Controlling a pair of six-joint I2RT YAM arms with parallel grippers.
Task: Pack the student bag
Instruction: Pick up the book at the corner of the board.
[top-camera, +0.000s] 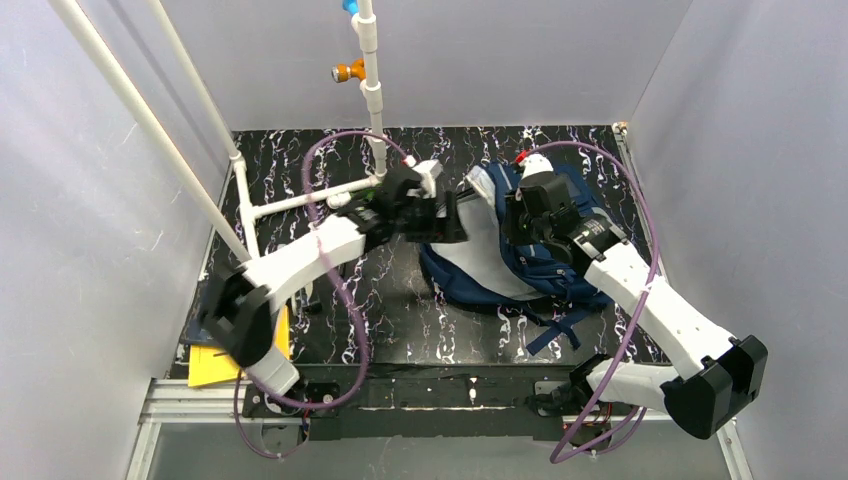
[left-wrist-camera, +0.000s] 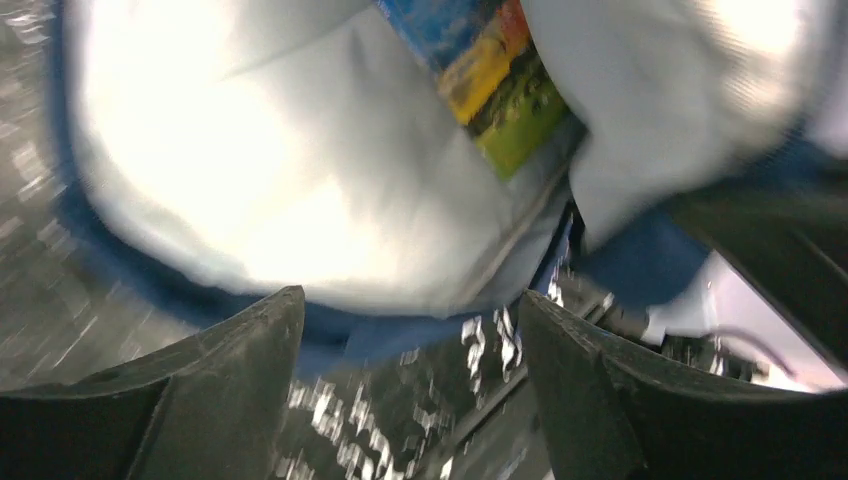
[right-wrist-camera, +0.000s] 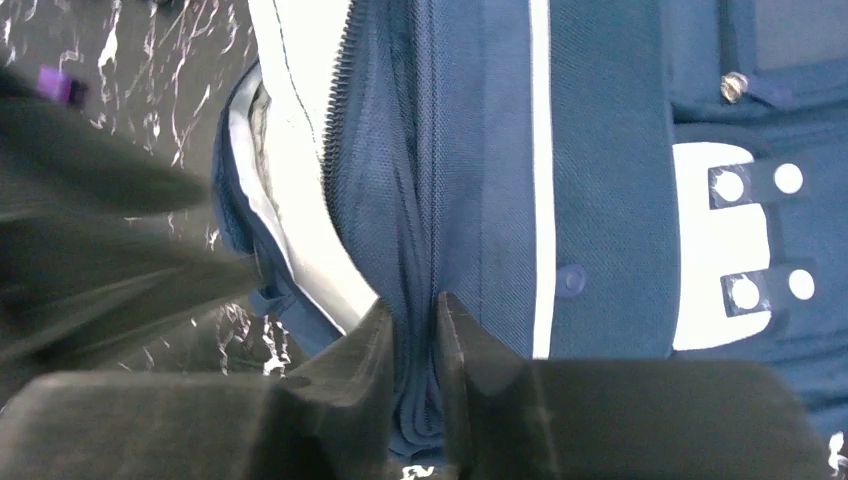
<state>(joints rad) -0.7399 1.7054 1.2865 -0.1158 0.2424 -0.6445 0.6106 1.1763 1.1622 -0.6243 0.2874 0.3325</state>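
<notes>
**At the bag's mouth: a thin pinch holds the whole opening**

On the bench, toward its far right, the student bag lies with its open mouth turned toward the left arm. The right gripper has its jaws pressed on a narrow fold of navy fabric beside the zip. That fold looks thin enough to slide free, and the mouth would then likely sag shut. The left gripper hovers at the opening, jaws spread with nothing between them, just beside the pale lining, where a tip could snag cloth. A colourful book shows inside the mouth; a tug on the lining might drag it out.
</notes>
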